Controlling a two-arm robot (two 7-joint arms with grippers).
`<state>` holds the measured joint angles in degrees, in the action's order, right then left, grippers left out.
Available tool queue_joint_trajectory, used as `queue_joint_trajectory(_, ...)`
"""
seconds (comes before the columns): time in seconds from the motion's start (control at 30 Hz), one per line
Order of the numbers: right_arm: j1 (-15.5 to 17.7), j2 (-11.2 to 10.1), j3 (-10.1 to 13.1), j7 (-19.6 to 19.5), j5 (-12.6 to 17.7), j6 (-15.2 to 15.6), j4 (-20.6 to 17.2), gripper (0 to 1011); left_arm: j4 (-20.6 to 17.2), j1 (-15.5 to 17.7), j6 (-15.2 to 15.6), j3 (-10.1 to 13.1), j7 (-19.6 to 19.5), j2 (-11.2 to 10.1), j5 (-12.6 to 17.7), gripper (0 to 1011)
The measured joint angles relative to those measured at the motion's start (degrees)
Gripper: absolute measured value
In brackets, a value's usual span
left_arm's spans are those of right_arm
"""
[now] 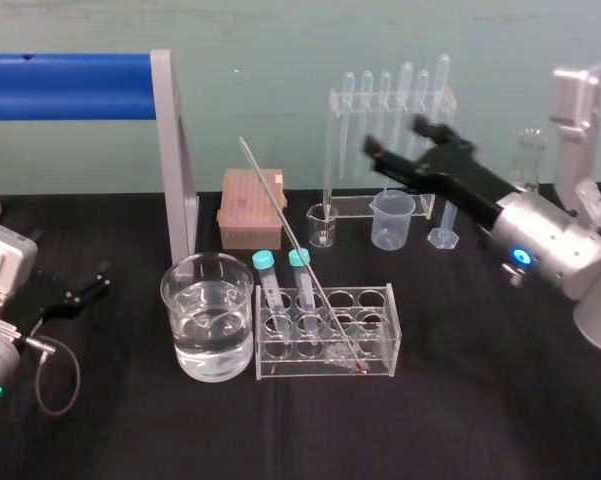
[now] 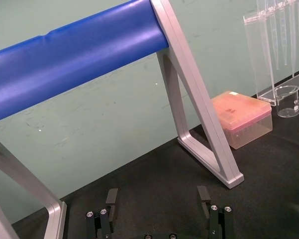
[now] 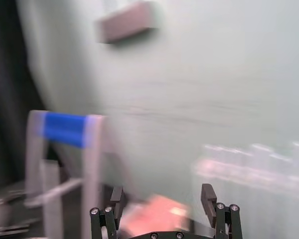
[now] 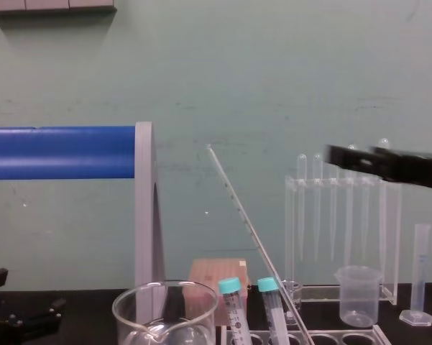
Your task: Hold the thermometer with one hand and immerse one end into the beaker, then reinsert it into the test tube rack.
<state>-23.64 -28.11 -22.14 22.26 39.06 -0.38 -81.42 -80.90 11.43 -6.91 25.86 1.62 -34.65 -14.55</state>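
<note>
1. Over on the right, raised high above the back of the table: the right pincer (image 1: 393,137), long and black on a silver cylindrical wrist with a glowing blue ring. Fingers spread wide, nothing between them, as seen from its own wrist (image 3: 161,199) and side-on from the chest (image 4: 345,157).
2. Just under and behind it: a tall clear acrylic pipette stand (image 1: 336,150).
3. Well off to that pincer's left and nearer the robot: the thermometer (image 1: 300,250), a very long, thin clear glass rod with fine marks and a small reddish bulb. Leaning in the low, pale translucent test tube rack (image 1: 388,320), bulb end down inside it. Upper end slanting up to about fingertip height (image 4: 251,230), well apart from the fingers.
4. In the same rack, beside the rod: two teal-capped tubes (image 1: 264,260).
5. Farther to the pincer's left, just beside the rack: the large, wide clear glass beaker (image 1: 166,296), partly filled with clear liquid.
6. Parked low at the table's left edge: the small black left pincer (image 1: 75,290), fingers apart and empty (image 2: 157,199).
7. Step in hand, by judgement: the withdrawal from the rod, with grasp, dip and return already made.
8. Next move calls for:
   - drawing the empty right arm back to rest, clear of the pipette stand;
   - leaving the rod in the rack.
</note>
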Motion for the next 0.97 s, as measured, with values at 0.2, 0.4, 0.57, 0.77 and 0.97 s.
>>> queue_joint_trajectory(0.2,4.24,-0.68,2.52,-11.23,-4.73,1.63,0.01,1004,0.0,0.0,0.0,0.0,0.0,0.0,0.0,1008)
queue_joint_trajectory(0.4,5.8,-0.72,2.72,-13.76,-6.08,3.79,0.5,1004,0.0,0.0,0.0,0.0,0.0,0.0,0.0,1008)
queue_joint_trajectory(0.57,5.55,-0.72,2.73,-13.47,-5.97,3.55,0.44,1004,0.0,0.0,0.0,0.0,0.0,0.0,0.0,1008)
queue_joint_trajectory(0.77,5.38,-0.69,2.72,-13.13,-5.77,3.26,0.39,1004,0.0,0.0,0.0,0.0,0.0,0.0,0.0,1008)
queue_joint_trajectory(0.97,5.3,-0.68,2.69,-12.91,-5.7,3.16,0.36,1004,0.0,0.0,0.0,0.0,0.0,0.0,0.0,1008)
